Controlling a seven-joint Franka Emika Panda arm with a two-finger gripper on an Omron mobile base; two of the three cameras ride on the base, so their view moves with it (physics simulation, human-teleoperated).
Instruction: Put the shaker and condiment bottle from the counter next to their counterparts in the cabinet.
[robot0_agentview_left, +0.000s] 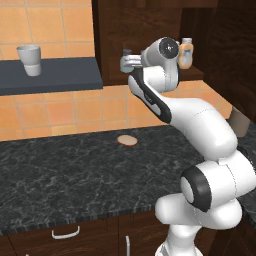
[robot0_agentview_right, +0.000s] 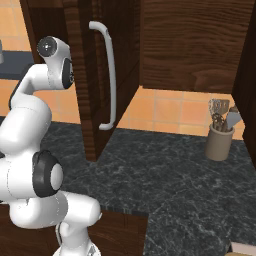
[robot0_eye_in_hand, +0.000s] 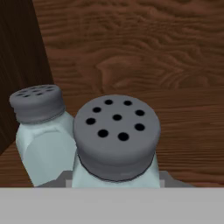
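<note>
My gripper (robot0_agentview_left: 126, 63) reaches into the dark wooden cabinet (robot0_agentview_left: 150, 30) at shelf height. It is shut on the shaker (robot0_eye_in_hand: 116, 135), whose pale body and holed grey cap sit close and centred in the hand view. Its grey cap (robot0_agentview_left: 127, 51) pokes up above the hand. The matching shaker (robot0_eye_in_hand: 38, 127) stands just left of it, nearly touching, against the cabinet's side wall. An orange bottle with a grey cap (robot0_agentview_left: 185, 56) stands on the cabinet shelf right of the arm. I cannot tell whether it is the slim one or the wider twin.
The open cabinet door with its pale handle (robot0_agentview_right: 107, 75) hangs over the black counter (robot0_agentview_left: 65, 170). A flat tan disc (robot0_agentview_left: 127, 140) lies on the counter. A whitish cup (robot0_agentview_left: 29, 60) stands on the grey-blue wall shelf. A utensil holder (robot0_agentview_right: 220, 137) stands at the right.
</note>
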